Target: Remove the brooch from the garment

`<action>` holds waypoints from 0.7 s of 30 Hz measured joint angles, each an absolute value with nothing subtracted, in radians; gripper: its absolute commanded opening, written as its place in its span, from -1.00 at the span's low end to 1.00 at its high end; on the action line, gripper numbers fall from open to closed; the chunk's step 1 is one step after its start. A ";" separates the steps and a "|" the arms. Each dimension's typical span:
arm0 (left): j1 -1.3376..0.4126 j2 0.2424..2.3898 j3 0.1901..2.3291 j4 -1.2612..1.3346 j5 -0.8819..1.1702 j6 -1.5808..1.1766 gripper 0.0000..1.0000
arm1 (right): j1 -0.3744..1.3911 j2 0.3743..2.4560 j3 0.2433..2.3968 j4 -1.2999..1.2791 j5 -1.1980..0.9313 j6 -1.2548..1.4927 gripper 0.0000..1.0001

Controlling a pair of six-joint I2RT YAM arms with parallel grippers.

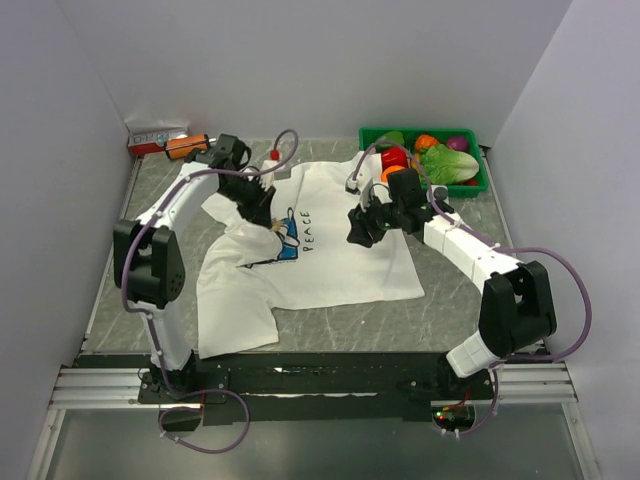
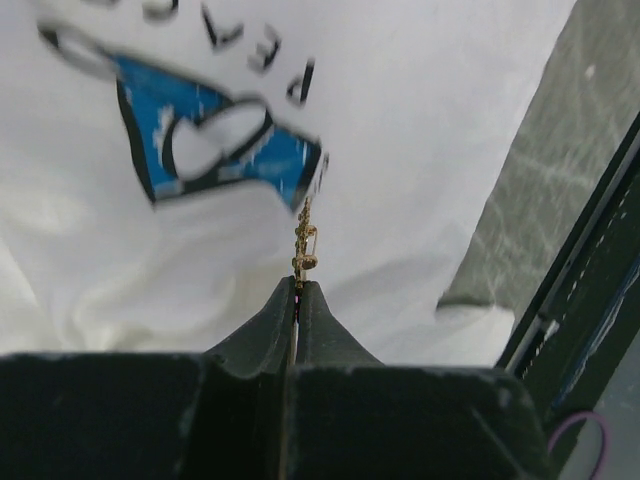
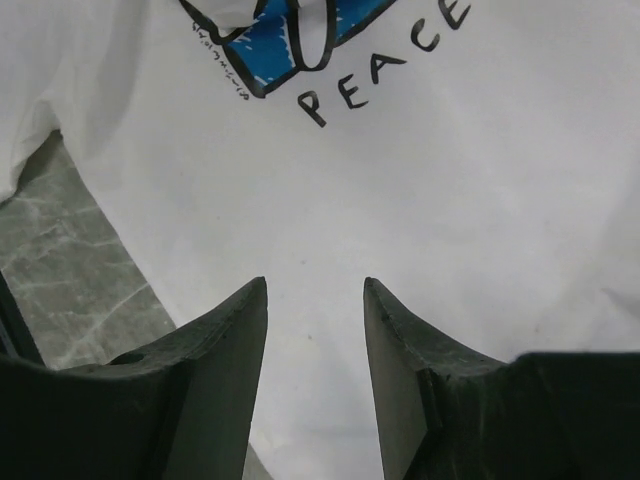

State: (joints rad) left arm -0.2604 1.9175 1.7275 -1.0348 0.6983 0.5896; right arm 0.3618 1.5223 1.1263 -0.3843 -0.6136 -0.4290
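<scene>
- Left wrist view: the left gripper [image 2: 298,286] has its black jaws pressed together on the near end of the tiny ornate gold-coloured metal brooch [image 2: 304,238]. The brooch stands just above the fingertips at the centre of the frame, and its far end reaches the lower corner of the blue print.
- The white short-sleeved T-shirt printed with a blue square, a white hand making a peace sign and the black word "PEACE" [image 2: 430,150] fills the upper and left parts of that frame. Whether the brooch's pin passes through the cloth cannot be told from here.
- Top external view: left of centre, the cloth rises in a bunched ridge toward the left gripper. This suggests the pin is not yet free and the pull is tenting the fabric.
- Right wrist view: the right gripper [image 3: 315,285] has its jaws about halfway apart with nothing between them. It sits over plain white cloth below the lettering, and whether its tips touch the cloth is unclear.
- So whether that placement pins the shirt against the grey marbled table [image 1: 450,310] is unclear too.
- The green plastic bin of toy vegetables [image 1: 482,165] at upper right lies well apart and plays no part.
</scene>
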 measured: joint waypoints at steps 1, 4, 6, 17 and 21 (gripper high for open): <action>-0.252 1.890 1.686 -1.038 0.667 0.592 -0.98 | 0.362 1.522 1.126 -0.382 -0.609 -0.434 0.02; -0.210 1.798 1.583 -1.065 0.587 0.612 -0.96 | 0.362 1.522 1.126 -0.378 -0.604 -0.443 0.03; -0.175 1.731 1.527 -1.101 0.516 0.639 -0.96 | 0.362 1.522 1.126 -0.378 -0.603 -0.442 0.05; 0.120 1.518 1.222 -1.199 0.133 0.767 -0.98 | 0.365 1.563 1.194 -0.387 -0.636 -0.411 0.07; 0.182 1.430 1.076 -1.143 -0.041 0.789 -0.98 | 0.375 1.605 1.255 -0.388 -0.649 -0.400 0.07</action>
